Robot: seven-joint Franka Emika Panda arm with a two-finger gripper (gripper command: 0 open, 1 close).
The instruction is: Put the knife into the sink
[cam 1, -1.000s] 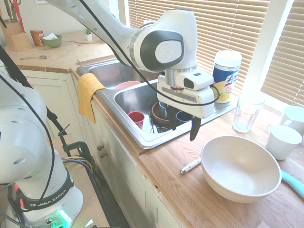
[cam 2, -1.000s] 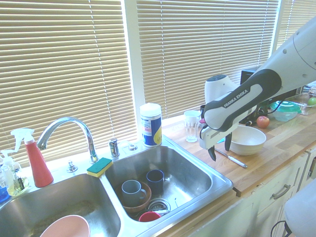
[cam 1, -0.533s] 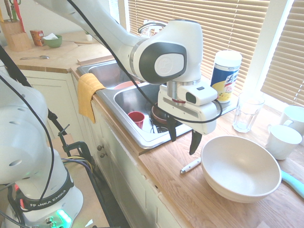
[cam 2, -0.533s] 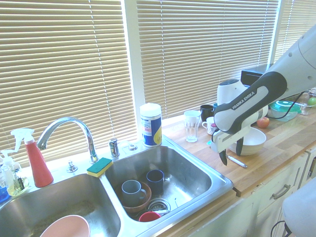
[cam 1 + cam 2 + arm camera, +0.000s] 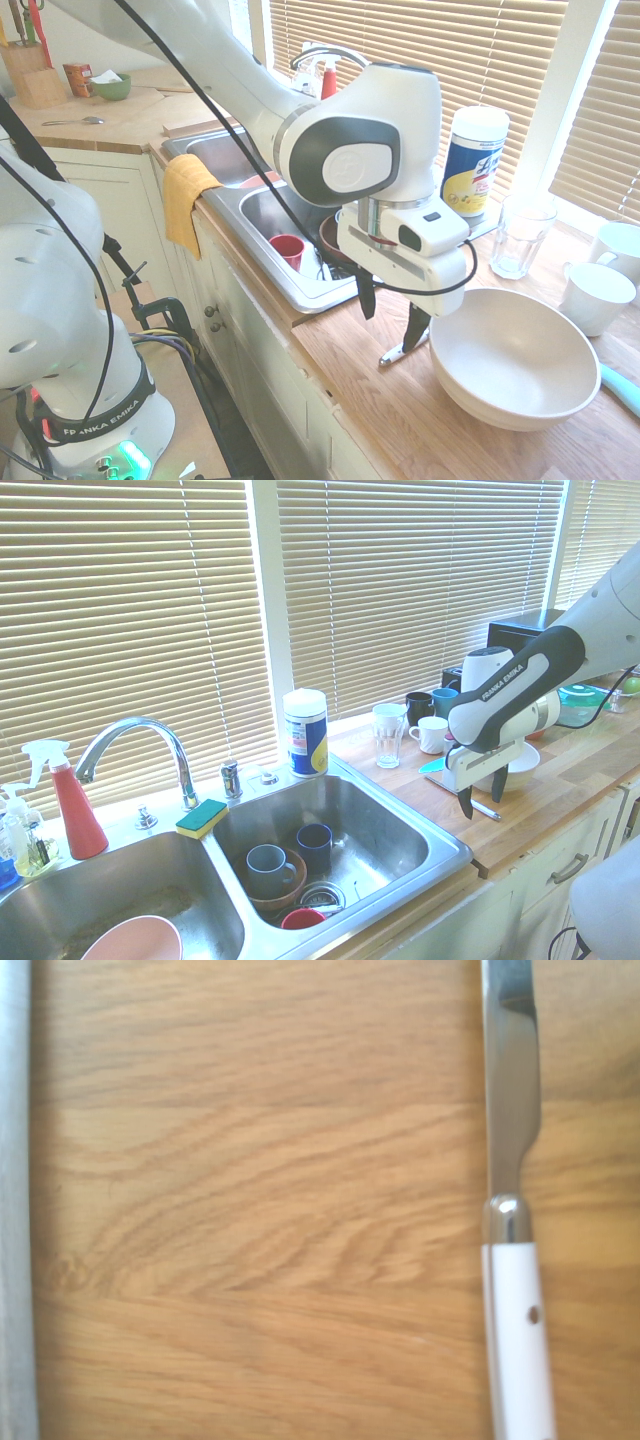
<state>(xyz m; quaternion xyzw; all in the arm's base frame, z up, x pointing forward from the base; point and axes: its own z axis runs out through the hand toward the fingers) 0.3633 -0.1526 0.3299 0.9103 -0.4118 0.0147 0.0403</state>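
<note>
Gripper lower and nearer the bowl; bowl nudged slightly

Since the earlier frame, the gripper (image 5: 388,333) has come down and across toward the mixing bowl (image 5: 515,360). The bowl itself has shifted slightly away from the sink (image 5: 300,296).

Claw state: released, fingers spread, nothing held. One finger is close beside the bowl's sink-side wall, just above the white-handled table knife (image 5: 392,357); contact with either cannot be told.

Knife: lying flat on the wooden countertop (image 5: 350,390), on the bowl's sink side. Wrist view shows the steel blade, bolster and white handle with a dark rivet.

Sink: double-basin, stainless, well apart from the bowl. The basin nearer the bowl holds a red cup (image 5: 287,250), a blue-gray mug (image 5: 269,870) and a dark blue mug (image 5: 314,846).

Also noted: teal-handled utensil (image 5: 621,388) just beside the bowl, on the side away from the sink; white mug (image 5: 597,298) and clear glass tumbler (image 5: 522,235) near the bowl, toward the window blinds (image 5: 420,50).
</note>
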